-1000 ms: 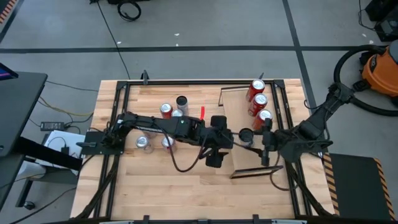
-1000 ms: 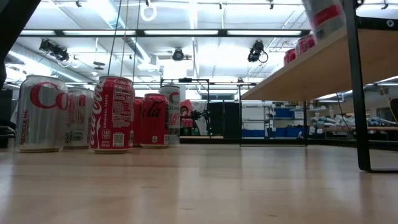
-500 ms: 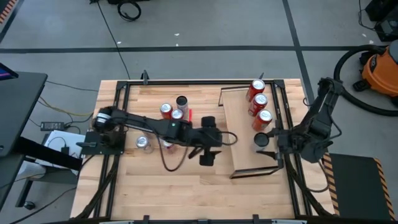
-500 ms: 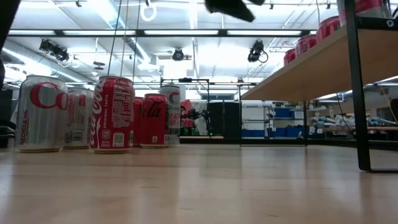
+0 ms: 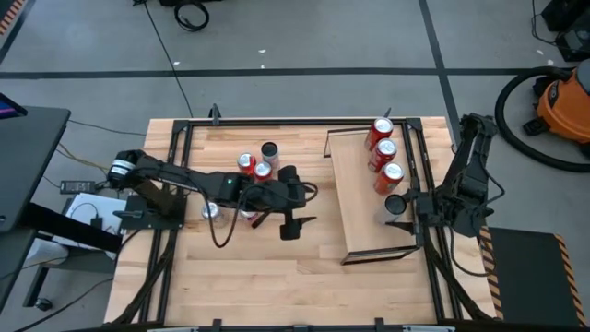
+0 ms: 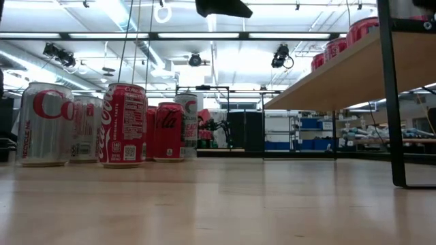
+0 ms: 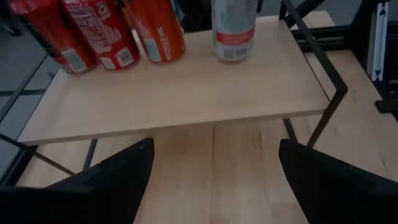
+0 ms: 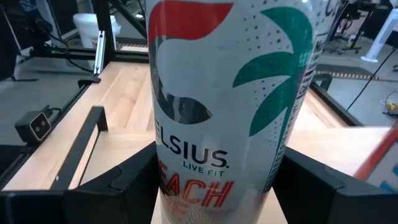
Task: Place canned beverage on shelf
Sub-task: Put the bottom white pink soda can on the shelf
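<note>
Since earlier, left fingers [image 5: 289, 230] withdraw empty, spread wide, toward nine o'clock; right fingers [image 5: 398, 207] clasp the white slim can [image 8: 227, 99] standing on the light-wood shelf [image 5: 361, 198], steadying it.

shelf [image 7: 186, 93]: pale smooth matt wood | cans [image 7: 99, 31]: glossy printed metal | tabletop [image 6: 218, 204]: light planked wood

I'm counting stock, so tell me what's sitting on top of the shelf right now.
On the shelf stand three red cans in a row and a white can, which the right gripper holds. The gripper doesn't hide that can's base.
</note>
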You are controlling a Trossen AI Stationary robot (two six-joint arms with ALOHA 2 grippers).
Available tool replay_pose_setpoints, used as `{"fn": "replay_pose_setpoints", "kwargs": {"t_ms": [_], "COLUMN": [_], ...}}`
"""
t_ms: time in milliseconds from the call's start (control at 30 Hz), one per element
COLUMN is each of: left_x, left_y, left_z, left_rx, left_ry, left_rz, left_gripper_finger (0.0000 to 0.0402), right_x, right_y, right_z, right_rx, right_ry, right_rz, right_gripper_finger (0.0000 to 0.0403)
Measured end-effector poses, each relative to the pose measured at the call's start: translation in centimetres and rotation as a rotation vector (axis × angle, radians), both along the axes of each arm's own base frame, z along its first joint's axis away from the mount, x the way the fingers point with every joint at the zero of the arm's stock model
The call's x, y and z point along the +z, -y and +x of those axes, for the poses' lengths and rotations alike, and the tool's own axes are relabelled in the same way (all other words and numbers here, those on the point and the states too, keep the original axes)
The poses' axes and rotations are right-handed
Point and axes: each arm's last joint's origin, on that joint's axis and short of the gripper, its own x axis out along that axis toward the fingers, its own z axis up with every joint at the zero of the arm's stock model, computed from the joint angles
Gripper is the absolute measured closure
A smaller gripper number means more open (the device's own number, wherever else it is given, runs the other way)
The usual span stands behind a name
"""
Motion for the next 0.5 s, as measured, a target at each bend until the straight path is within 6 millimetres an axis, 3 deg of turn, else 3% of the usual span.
{"fn": "replay_pose_setpoints", "kwargs": {"t_ms": [233,500], "left_x": [-0.10,-0.13], "left_y": [-0.01,-0.02], "left_z": [-0.07,-0.10], "left_rx": [-0.001,0.000], "left_ry": [-0.013,-0.019], "left_rz": [0.002,0.000], "left_gripper_finger": [0.0044,0.0044], "right_x": [-0.97,0.02], "right_y": [-0.11,-0.16], "right_z": [0.05,0.12], "right_rx": [-0.011,0.010], "right_ry": [0.004,0.006], "right_rz": [0.063,0.091], "right_gripper_finger": [0.0118,0.0072]}}
